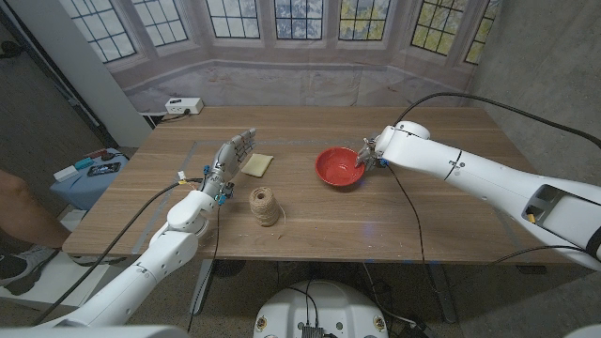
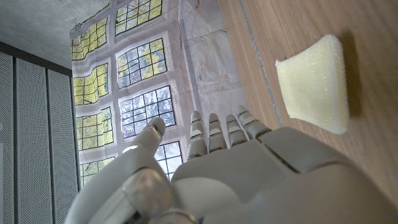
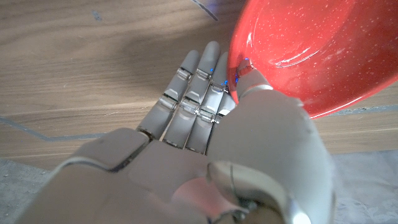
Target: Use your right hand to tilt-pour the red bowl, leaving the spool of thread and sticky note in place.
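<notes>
- Right robot hand (image 1: 367, 153) sits at the red bowl (image 1: 341, 167), at the side of its rim that faces the right arm, toward the far middle of the wooden surface (image 1: 441, 225).
- From the right wrist view, the right robot hand (image 3: 205, 143) has its thumb over the rim of the red bowl (image 3: 311, 50) and its fingers (image 3: 186, 99) stretched out below the bowl's outer wall, so the rim is pinched between them.
- In that same view the bowl looks tipped up off the wood on the hand's side; the head view is too small to confirm the tilt.
- Left robot hand (image 1: 230, 160) is held edge-on above the left half of the surface, fingers straight, apart from one another and holding nothing; the left wrist view shows the same hand (image 2: 249, 174) with fingers extended.
- Yellow sticky note (image 1: 256, 165) lies just beside the left hand's fingertips, between that hand and the bowl; in the left wrist view the note (image 2: 314, 84) lies on the wood, not touched.
- Spool of thread (image 1: 266, 206) stands nearer the robot's side, close to the left forearm and well apart from the bowl.
</notes>
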Motion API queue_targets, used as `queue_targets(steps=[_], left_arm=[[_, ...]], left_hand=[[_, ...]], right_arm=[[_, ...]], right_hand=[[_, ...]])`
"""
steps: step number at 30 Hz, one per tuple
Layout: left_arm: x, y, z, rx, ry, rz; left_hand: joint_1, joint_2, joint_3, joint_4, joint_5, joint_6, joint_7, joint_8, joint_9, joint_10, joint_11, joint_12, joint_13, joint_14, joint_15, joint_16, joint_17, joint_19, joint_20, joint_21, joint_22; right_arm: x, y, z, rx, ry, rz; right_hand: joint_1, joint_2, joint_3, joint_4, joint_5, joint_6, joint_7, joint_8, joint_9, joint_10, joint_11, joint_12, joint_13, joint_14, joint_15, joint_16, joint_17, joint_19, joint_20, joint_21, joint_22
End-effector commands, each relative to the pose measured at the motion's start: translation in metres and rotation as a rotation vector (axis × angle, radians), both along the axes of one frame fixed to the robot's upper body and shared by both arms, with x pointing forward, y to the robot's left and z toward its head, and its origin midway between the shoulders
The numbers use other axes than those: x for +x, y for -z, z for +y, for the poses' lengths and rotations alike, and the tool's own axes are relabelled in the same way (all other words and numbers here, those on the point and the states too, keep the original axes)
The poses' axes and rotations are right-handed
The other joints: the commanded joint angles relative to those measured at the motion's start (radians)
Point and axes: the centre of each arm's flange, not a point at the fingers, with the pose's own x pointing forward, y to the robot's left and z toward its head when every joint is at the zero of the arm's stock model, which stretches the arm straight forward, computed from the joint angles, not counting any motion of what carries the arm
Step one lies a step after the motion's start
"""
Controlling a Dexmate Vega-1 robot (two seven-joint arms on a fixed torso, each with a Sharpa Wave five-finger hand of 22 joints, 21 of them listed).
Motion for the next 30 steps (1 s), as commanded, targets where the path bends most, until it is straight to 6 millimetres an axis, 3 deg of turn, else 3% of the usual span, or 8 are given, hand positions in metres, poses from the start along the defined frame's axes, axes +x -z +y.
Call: queue_targets(steps=[1, 13, 21, 30], left_arm=[[0.0022, 0.0007, 0.0003, -0.006, 0.003, 0.0], [0.0034, 0.0004, -0.0006, -0.004, 0.004, 0.001], [0.0024, 0.0013, -0.0011, -0.003, 0.004, -0.001], [0.0001, 0.0036, -0.0015, -0.006, 0.005, 0.001]], left_hand=[[0.01, 0.001, 0.002, 0.004, 0.004, 0.005, -0.004, 0.002, 0.003, 0.006, 0.003, -0.001, 0.006, -0.002, 0.0, 0.002, 0.003, 0.0, -0.002, -0.003, 0.002], [0.011, 0.0, 0.001, 0.005, 0.004, 0.005, -0.005, 0.002, 0.003, 0.007, 0.0, -0.001, 0.006, -0.002, 0.0, 0.002, 0.003, 0.0, -0.001, -0.003, 0.002], [0.011, 0.0, 0.001, 0.005, 0.004, 0.006, -0.005, 0.002, 0.003, 0.007, 0.002, -0.001, 0.006, -0.002, 0.001, 0.002, 0.003, 0.0, 0.0, -0.003, 0.002], [0.01, 0.0, 0.001, 0.008, 0.004, 0.024, 0.005, 0.009, 0.003, 0.007, 0.002, -0.001, 0.006, -0.003, 0.006, 0.002, 0.003, -0.002, 0.001, -0.003, 0.002]], right_arm=[[0.0036, 0.0002, 0.0006, -0.029, 0.004, 0.031], [0.0044, 0.0027, 0.0002, -0.031, 0.003, 0.038], [0.0031, 0.0035, -0.0002, -0.022, -0.003, 0.065], [0.0026, 0.0027, 0.0029, -0.029, -0.011, 0.086]], right_hand=[[0.01, -0.005, -0.004, -0.005, 0.0, 0.0, 0.002, -0.005, 0.003, 0.003, 0.007, -0.001, 0.004, 0.002, -0.032, 0.0, 0.007, 0.002, 0.008, 0.006, 0.0], [0.002, -0.007, -0.006, 0.002, -0.002, 0.001, 0.004, -0.009, 0.001, 0.003, 0.007, -0.001, 0.005, 0.009, -0.031, -0.008, 0.002, 0.005, 0.009, 0.01, -0.001], [-0.046, -0.015, -0.023, 0.023, -0.008, -0.058, 0.024, -0.041, -0.003, -0.022, 0.027, -0.029, -0.024, -0.005, -0.01, -0.023, -0.001, -0.006, 0.026, 0.009, -0.002], [-0.074, -0.015, -0.037, 0.028, -0.01, -0.107, 0.047, -0.076, -0.011, -0.06, 0.056, -0.064, -0.058, -0.044, 0.019, -0.043, -0.008, -0.041, 0.048, -0.003, -0.004]])
